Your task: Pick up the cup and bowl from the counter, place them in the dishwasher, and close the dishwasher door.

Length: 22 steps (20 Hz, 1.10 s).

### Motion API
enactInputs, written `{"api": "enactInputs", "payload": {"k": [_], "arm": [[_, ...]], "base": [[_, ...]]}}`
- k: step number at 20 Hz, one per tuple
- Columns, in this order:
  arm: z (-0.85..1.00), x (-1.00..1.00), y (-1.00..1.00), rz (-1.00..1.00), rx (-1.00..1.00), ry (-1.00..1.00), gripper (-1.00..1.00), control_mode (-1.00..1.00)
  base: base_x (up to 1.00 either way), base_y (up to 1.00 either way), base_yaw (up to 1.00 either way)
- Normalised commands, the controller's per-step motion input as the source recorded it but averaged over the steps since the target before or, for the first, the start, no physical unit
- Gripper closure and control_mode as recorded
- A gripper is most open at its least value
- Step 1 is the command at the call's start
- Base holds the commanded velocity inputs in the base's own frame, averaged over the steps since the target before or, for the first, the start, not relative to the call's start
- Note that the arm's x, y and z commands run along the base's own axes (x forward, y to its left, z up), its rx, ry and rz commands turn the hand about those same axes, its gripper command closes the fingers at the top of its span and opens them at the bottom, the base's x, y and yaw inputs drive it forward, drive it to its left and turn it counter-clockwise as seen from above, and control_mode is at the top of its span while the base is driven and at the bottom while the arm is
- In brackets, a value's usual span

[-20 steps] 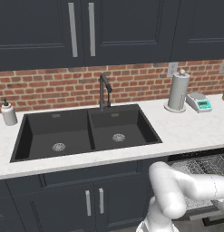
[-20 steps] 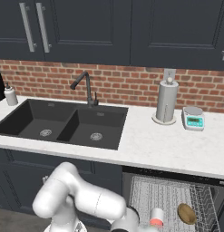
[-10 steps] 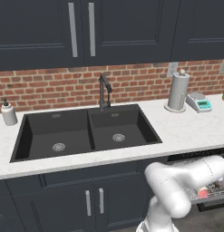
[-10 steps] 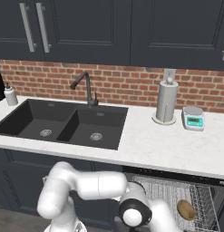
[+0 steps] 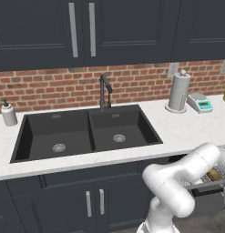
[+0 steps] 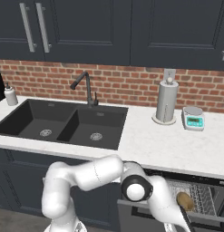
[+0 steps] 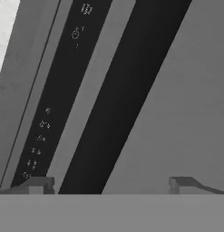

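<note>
Swinging higher and further right since a second ago, the arm now covers the cup's spot in the dishwasher (image 6: pixel 208 199) rack, while the bowl (image 6: pixel 185 201) sits there just past the forearm. Seen from the hand, the gripper (image 7: pixel 111 185) holds nothing — fingertips (image 7: pixel 40 185) spread wide, close to what seems to be the dishwasher's dark control strip.

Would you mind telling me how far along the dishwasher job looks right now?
The bowl already sits in the dishwasher rack, and no cup is left on the counter; whether the cup is in the rack can't be seen. The open gripper holds nothing, facing a dark panel. The door isn't closed yet.
</note>
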Motion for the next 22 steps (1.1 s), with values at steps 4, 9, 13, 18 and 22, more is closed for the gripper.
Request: {"api": "enactInputs", "payload": {"k": [4,9,13,18,22], "arm": [[0.0,1.0,0.26,0.0,0.02,0.11,-1.0,-1.0],[-0.03,1.0,0.22,0.0,0.01,0.07,-1.0,-1.0],[-0.18,1.0,0.04,0.02,0.05,0.0,-1.0,-1.0],[-0.32,1.0,0.13,0.04,0.0,-0.09,-1.0,-1.0],[-0.34,1.0,0.12,0.04,0.0,-0.13,-1.0,-1.0]], "base": [[0.0,0.0,0.0],[0.0,0.0,0.0],[0.0,0.0,0.0],[0.0,0.0,0.0],[0.0,0.0,0.0]]}}
